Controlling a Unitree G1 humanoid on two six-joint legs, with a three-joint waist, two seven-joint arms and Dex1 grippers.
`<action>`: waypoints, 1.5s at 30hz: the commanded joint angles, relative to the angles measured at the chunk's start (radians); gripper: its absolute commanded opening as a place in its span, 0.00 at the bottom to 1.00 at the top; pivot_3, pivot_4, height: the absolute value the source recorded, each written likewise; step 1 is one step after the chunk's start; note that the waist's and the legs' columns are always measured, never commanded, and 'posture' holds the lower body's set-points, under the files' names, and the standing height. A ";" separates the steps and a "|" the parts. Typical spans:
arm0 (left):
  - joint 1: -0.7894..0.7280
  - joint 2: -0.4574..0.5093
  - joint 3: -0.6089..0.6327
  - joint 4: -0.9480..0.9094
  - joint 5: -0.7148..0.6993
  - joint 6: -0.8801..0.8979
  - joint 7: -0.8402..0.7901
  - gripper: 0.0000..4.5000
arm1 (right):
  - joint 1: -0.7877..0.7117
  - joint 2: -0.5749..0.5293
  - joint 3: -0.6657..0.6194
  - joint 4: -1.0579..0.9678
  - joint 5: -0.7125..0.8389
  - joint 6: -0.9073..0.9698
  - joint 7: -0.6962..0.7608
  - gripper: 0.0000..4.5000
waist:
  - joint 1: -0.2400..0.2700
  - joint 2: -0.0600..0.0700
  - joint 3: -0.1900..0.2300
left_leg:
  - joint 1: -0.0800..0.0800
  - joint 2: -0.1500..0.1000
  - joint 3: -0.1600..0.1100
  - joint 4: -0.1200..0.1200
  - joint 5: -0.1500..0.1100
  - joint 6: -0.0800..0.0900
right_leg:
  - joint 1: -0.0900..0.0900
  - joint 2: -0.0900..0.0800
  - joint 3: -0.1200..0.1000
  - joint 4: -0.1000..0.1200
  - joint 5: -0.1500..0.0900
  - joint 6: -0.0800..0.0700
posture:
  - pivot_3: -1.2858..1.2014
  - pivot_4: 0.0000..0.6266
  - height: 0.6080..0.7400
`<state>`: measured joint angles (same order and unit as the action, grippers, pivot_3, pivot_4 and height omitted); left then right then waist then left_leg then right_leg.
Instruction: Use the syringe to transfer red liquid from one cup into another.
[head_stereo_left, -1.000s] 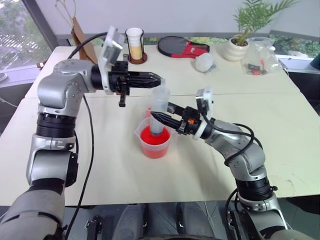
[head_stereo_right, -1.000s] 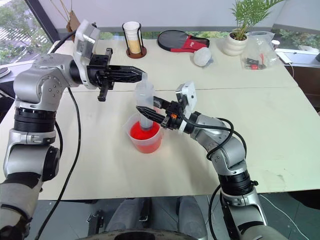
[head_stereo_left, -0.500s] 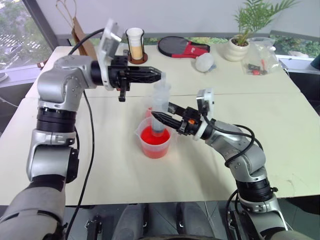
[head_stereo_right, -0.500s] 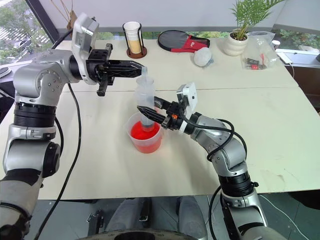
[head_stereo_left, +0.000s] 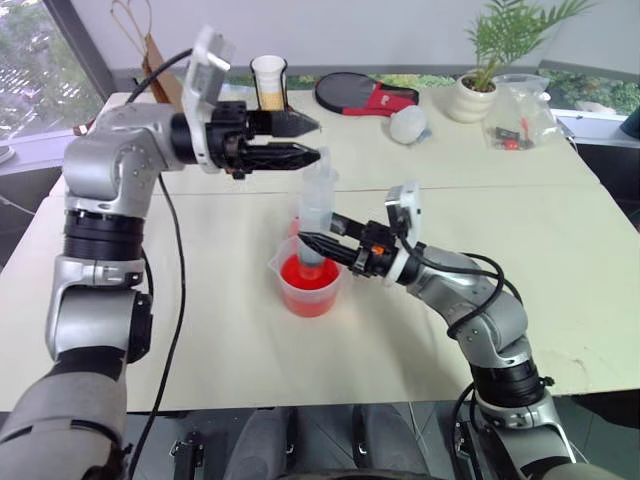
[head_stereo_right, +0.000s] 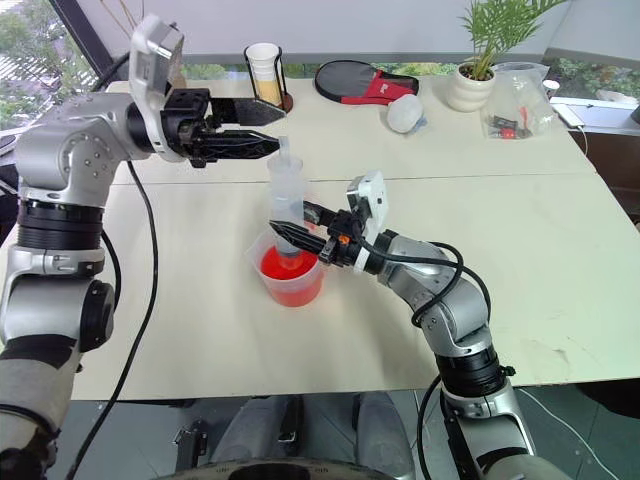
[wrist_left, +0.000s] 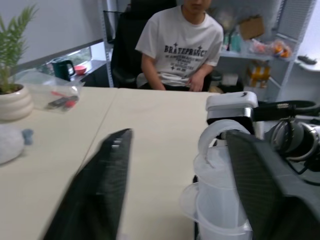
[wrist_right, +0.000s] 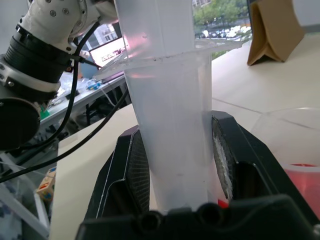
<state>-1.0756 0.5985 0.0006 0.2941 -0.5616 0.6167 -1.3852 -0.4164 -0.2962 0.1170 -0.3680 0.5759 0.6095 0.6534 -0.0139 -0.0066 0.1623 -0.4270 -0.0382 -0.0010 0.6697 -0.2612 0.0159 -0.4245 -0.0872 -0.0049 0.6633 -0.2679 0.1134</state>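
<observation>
the syringe (head_stereo_left: 316, 215) stands upright near the middle of the bench (head_stereo_left: 560, 230), its lower end down inside the wide clear beaker (head_stereo_left: 308, 285), which holds the red liquid (head_stereo_left: 308, 275). the barrel looks clear and empty above the beaker's rim; the nozzle tip is hidden in the head views. the right pincer (head_stereo_left: 312, 243) reaches in from the right, almost level, and is clenched on the syringe's barrel just above the beaker's rim; in the right wrist view the barrel (wrist_right: 172, 125) sits between the two black pads (wrist_right: 135, 170), touching both.

the plunger's ring (wrist_left: 216, 137) rises at the top of the syringe, and the left pincer (head_stereo_left: 308, 140) comes from the left at that height, pointing right. its two fingers are spread apart, one above the other in the head views, with the lower fingertip just beside the ring. in the left wrist view the ring stands between the spread fingers, close against one of them; whether it touches i cannot tell. so the left pincer is released and grasps nothing.

just behind the beaker a bit of red shows, too hidden by the syringe to tell what it is. at the far side of the bench stand a cream-coloured cup in a black wire holder (head_stereo_left: 269, 90), a potted plant (head_stereo_left: 475, 85) and a clear bag (head_stereo_left: 520, 110). a person in a white t-shirt (wrist_left: 182, 47) sits beyond the bench in the left wrist view.
</observation>
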 joint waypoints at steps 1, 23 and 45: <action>-0.014 0.045 0.062 0.009 -0.009 -0.027 -0.003 0.64 | -0.049 -0.001 -0.081 -0.071 0.080 0.054 -0.051 0.32 | 0.000 0.000 0.000 | 0.000 0.000 0.000 0.000 0.000 0.000 | 0.000 0.000 0.000 0.000 0.000 0.000 | 0.52 0.24 1.00; 0.240 0.176 0.127 0.002 0.025 -0.037 0.098 0.64 | -0.369 -0.090 -0.315 0.056 0.410 0.274 -0.193 0.32 | 0.000 -0.004 0.001 | 0.001 -0.001 -0.002 -0.001 0.000 0.000 | 0.001 -0.001 0.000 0.000 0.000 0.000 | 0.52 0.24 1.00; -0.084 0.080 0.132 0.358 0.106 -0.305 0.115 0.64 | -0.642 0.043 -0.125 0.801 -0.089 -0.248 0.147 0.32 | 0.002 -0.005 0.002 | 0.000 -0.001 -0.001 -0.002 0.003 -0.005 | 0.000 0.000 0.000 0.001 0.000 0.000 | 0.52 0.24 1.00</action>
<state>-1.0963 0.6769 0.1145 0.6204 -0.4661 0.3682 -1.2530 -1.0196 -0.2539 0.0120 0.4480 0.4896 0.3919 0.7876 -0.0115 -0.0111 0.1639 -0.4276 -0.0391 -0.0020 0.6676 -0.2584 0.0112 -0.4247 -0.0874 -0.0050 0.6640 -0.2680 0.1133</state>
